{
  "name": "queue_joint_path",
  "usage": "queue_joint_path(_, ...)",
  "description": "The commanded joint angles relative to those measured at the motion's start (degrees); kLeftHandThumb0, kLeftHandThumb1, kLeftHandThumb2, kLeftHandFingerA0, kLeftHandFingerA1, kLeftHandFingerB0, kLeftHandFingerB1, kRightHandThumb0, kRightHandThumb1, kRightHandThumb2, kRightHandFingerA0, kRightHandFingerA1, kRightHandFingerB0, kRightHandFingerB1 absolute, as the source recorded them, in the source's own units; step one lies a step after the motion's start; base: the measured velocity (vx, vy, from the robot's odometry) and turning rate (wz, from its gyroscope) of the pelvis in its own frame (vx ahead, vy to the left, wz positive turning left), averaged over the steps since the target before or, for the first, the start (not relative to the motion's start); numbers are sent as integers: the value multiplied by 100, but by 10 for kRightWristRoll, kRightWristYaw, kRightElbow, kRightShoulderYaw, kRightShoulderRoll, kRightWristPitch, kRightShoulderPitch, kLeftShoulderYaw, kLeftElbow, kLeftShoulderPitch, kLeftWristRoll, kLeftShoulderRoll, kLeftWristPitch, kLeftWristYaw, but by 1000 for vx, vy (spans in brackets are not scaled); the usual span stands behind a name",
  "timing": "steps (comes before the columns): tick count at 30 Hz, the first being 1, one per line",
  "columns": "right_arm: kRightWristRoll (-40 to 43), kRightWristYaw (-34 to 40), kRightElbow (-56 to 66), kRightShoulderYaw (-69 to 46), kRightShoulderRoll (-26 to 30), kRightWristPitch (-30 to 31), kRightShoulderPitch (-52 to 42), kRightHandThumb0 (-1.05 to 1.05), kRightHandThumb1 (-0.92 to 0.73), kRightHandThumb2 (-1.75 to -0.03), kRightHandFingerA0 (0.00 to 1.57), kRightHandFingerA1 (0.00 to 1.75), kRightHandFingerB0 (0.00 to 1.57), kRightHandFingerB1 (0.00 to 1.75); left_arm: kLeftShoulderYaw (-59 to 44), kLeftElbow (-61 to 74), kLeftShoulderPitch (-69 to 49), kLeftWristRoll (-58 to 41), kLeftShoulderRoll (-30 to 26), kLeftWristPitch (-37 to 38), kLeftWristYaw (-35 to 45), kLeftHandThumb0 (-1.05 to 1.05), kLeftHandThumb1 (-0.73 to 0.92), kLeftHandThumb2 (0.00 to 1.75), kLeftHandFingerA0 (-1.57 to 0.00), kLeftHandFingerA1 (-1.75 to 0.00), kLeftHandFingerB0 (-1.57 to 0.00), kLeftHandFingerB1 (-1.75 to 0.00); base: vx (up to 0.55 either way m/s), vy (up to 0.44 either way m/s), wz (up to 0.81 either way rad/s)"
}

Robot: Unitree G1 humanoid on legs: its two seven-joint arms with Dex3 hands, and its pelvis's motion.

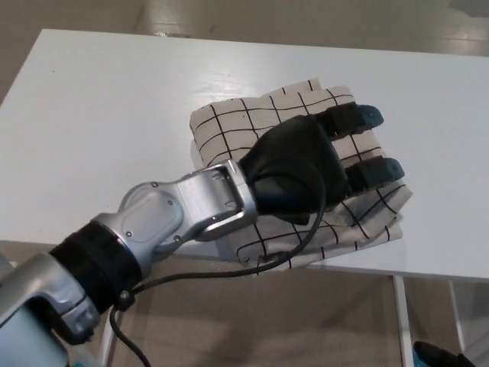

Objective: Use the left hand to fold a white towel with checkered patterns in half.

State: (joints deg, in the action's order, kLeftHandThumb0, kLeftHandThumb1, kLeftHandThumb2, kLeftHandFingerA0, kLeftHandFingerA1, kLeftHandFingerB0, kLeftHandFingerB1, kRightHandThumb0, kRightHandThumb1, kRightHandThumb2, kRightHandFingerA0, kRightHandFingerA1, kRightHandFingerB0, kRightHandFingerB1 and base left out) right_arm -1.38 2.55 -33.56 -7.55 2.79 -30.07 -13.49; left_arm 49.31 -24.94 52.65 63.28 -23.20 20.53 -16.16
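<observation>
Presently, one white cloth towel with a black checkered grid (pixel 229 126): lies folded over itself on the white rectangular tabletop (pixel 99 115), near the front edge, its lower left corner reaching that edge. Left black robot hand (pixel 317 164): rests palm-down on top of the towel, covering its middle, two fingers (pixel 374 172) stretched flat and apart toward the towel's right side, gripping nothing. Silver forearm with black cable (pixel 172 218): enters from lower left.

Left hand (pixel 317 164) palm down, fingers (pixel 359 116) extended
</observation>
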Motion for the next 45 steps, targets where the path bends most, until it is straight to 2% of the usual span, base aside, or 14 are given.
queue_joint_path(1, -9, 6, -41, 4, 1, -33, -4, -43, -79, -63, 53, 64, 55, 55, -9, 4, -14, -74, 78, -93, 308, -80, 43, 78, -7, -32, -9, -35, 0, 0, 0)
queue_joint_path(6, 4, 2, -35, 1, -7, -26, -3, -44, -79, -63, 53, 66, 55, 56, -32, 36, -14, -106, 84, -97, 328, -83, 52, 57, -10, -25, -16, -28, 0, 0, 0)
queue_joint_path(8, 4, 5, -39, 0, -7, -15, 13, -45, -79, -63, 53, 66, 55, 55, -63, 62, -8, -146, 75, -88, 330, -76, 46, 86, -2, -23, -4, -36, 0, 0, 0)
queue_joint_path(18, 17, -13, -62, -9, 1, -28, 0, -45, -78, -63, 53, 66, 55, 57, -190, 245, -31, -285, 29, -90, 343, -72, 43, 85, -4, -22, -4, -37, 0, 0, 0)
queue_joint_path(19, 13, -10, -65, -8, 3, -24, 1, -45, -78, -63, 55, 66, 55, 56, -249, 317, -52, -350, -8, -98, 360, -81, 55, 58, -11, -24, -12, -30, 0, 0, 0)
queue_joint_path(22, 9, -9, -68, -7, 5, -19, -1, -45, -78, -63, 55, 67, 55, 56, -311, 388, -81, -412, -47, -111, 383, -81, 55, 58, -11, -24, -12, -30, 0, 0, 0)
queue_joint_path(23, 16, -14, -69, -10, 5, -16, -2, -45, -78, -63, 55, 67, 55, 57, -345, 420, -99, -450, -72, -117, 396, -82, 52, 86, -1, -28, -7, -38, 0, 0, 0)
queue_joint_path(30, 38, -30, -54, -19, 4, 5, -8, -43, -78, -63, 53, 65, 58, 59, -523, 569, -236, -629, -178, -138, 458, -29, 33, 87, 0, -48, -1, -48, 0, 0, 0)
queue_joint_path(31, 37, -25, -50, -21, 3, 7, -8, -43, -78, -63, 52, 65, 58, 59, -555, 589, -266, -673, -189, -145, 470, -40, 47, 54, -19, -28, -19, -30, 0, 0, 0)
queue_joint_path(33, 41, -23, -44, -24, 1, 11, -10, -40, -62, -102, 50, 70, 50, 66, -593, 605, -309, -749, -203, -157, 497, -20, 32, 86, -9, -51, -9, -50, 0, 0, 0)
queue_joint_path(34, 46, -25, -33, -27, 2, 14, -13, -43, -63, -101, 49, 69, 48, 65, -641, 620, -370, -863, -219, -194, 548, -34, 45, 54, -30, -32, -28, -31, 0, 0, 0)
queue_joint_path(42, 36, -19, -20, -30, 16, -9, -15, -41, -64, -102, 47, 68, 47, 64, -752, 630, -655, -1155, -220, -218, 742, -44, 43, 54, -58, -40, -30, -31, 0, 0, 0)
queue_joint_path(43, 42, -21, -16, -33, 15, -10, -16, -43, -79, -63, 48, 59, 55, 55, -766, 625, -718, -1166, -204, -215, 766, -53, 38, 67, -60, -50, -34, -40, 0, 0, 0)
queue_joint_path(45, 49, -26, -6, -35, 15, -4, -19, -43, -79, -63, 48, 59, 55, 55, -775, 613, -761, -1172, -190, -222, 784, -54, 38, 68, -64, -51, -41, -42, 0, 0, 0)
